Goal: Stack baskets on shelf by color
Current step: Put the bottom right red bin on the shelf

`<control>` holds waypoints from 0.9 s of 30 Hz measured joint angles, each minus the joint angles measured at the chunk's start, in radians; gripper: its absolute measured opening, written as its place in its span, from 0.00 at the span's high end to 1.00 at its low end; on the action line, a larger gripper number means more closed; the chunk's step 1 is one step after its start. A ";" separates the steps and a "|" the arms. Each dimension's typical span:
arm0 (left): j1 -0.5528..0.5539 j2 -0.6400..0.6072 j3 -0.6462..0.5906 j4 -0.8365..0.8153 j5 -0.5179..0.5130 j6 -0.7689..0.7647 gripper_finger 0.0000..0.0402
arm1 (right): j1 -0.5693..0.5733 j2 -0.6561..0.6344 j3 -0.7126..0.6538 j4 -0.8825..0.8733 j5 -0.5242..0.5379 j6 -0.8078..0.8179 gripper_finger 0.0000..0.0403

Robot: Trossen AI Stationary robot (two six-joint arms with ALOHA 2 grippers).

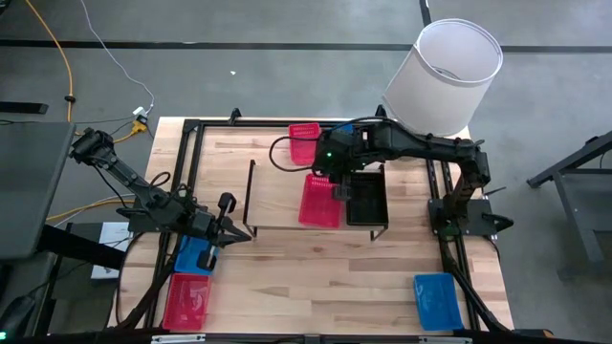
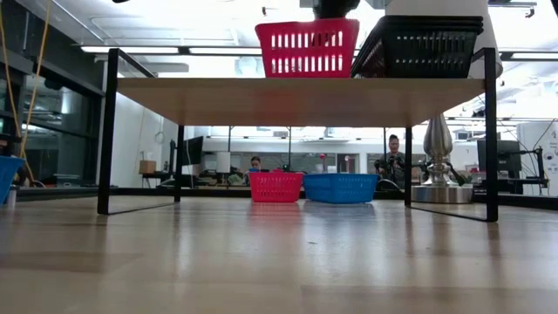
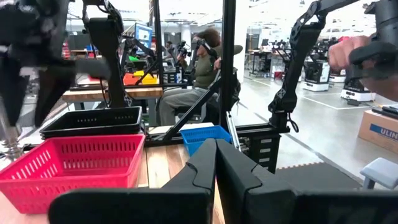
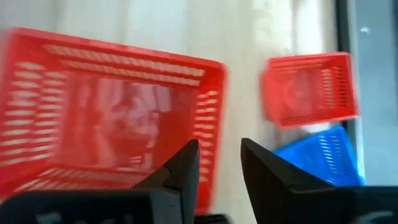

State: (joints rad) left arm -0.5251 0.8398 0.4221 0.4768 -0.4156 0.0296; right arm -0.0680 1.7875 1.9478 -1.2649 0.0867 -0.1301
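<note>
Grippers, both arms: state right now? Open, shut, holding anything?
Left gripper: shut, holding nothing, at the table's left edge above a blue basket.
Right gripper: open, empty, over the red basket on the shelf.

Light wood table [image 1: 316, 277] with a black frame, bearing the shelf [image 2: 296, 100] near its middle. On the shelf top, side by side: red basket [image 1: 320, 201] and black basket [image 1: 366, 196]. Beyond the shelf, toward the table's far edge: second red basket [image 1: 304, 143] just beside a blue basket [image 2: 340, 187], and a lamp [image 1: 445, 76]. On the near side, well apart from the shelf: left blue basket [image 1: 194, 256], corner red basket [image 1: 186, 301], right blue basket [image 1: 438, 301].
</note>
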 joint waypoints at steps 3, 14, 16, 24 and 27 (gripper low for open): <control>0.000 0.000 0.000 -0.003 0.000 0.000 1.00 | 0.042 -0.026 0.004 0.016 -0.075 0.002 0.77; 0.000 0.000 0.000 -0.002 0.000 0.000 1.00 | 0.351 0.013 -0.015 0.174 -0.146 0.030 0.97; 0.000 0.000 0.000 -0.002 0.000 0.000 1.00 | 0.387 0.039 -0.015 0.191 -0.117 0.051 0.99; 0.000 0.000 0.000 -0.002 0.000 0.000 1.00 | 0.428 0.148 -0.016 0.183 0.167 0.133 1.00; 0.000 0.000 0.000 -0.002 0.000 0.000 1.00 | 0.416 0.169 -0.016 0.176 0.173 0.133 1.00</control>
State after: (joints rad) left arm -0.5253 0.8398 0.4221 0.4747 -0.4152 0.0299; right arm 0.3481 1.9569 1.9316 -1.0887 0.2595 0.0024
